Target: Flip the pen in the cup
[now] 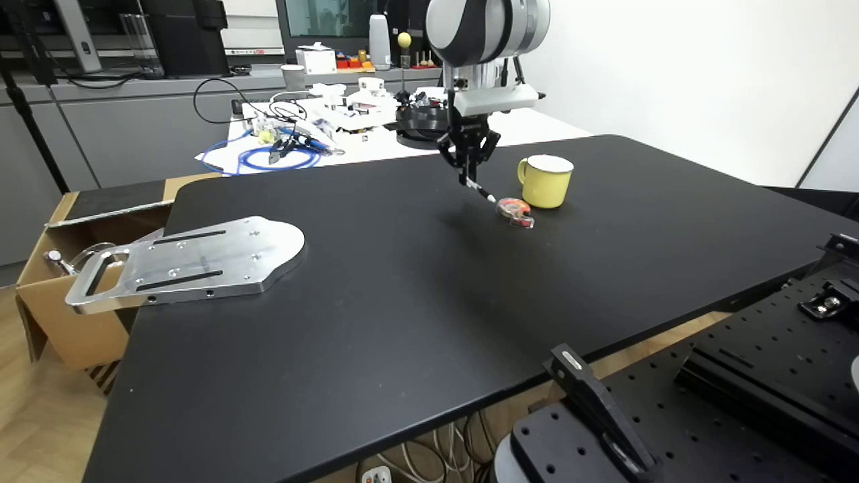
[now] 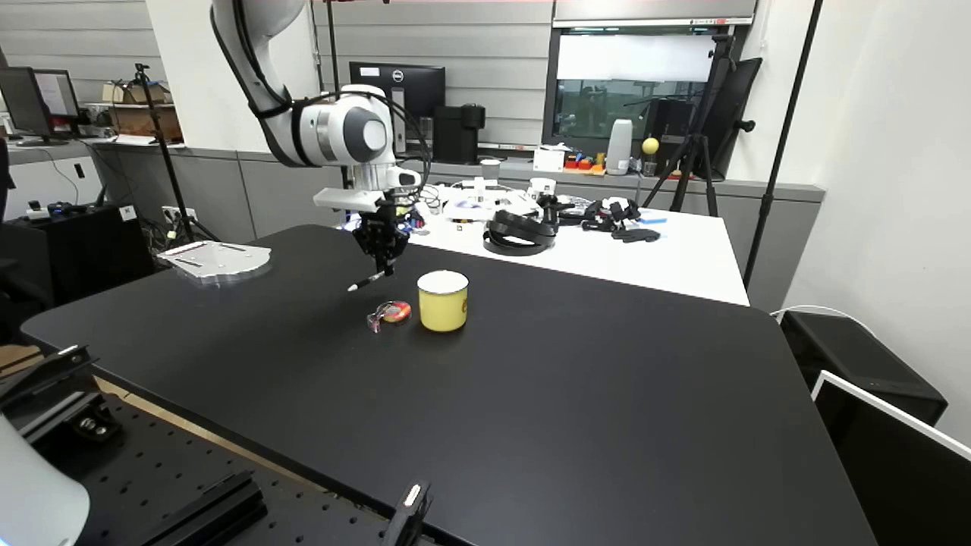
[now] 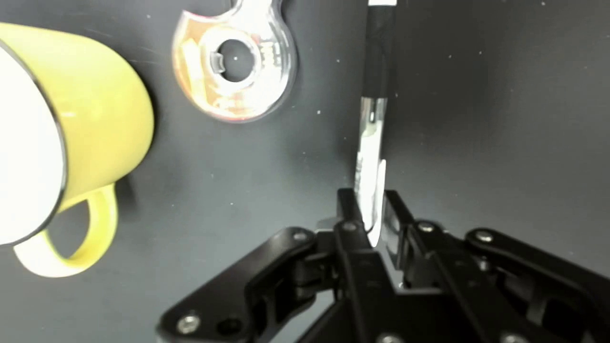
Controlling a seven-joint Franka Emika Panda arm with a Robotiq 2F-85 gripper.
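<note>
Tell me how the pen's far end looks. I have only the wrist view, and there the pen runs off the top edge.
Observer: In both exterior views, the pen ends in a white tip.
Operator: My picture crops the mug. Report how it stands.
Observer: Upright on the table, as both exterior views show.
Operator: Now name something lying outside my picture.
Observer: A slotted metal plate; in an exterior view one end juts past the table edge.

Pen (image 2: 367,281) aslant in the grip of the tool (image 2: 388,270), yellow cup (image 2: 442,309) upright on the black table (image 2: 607,409).
</note>
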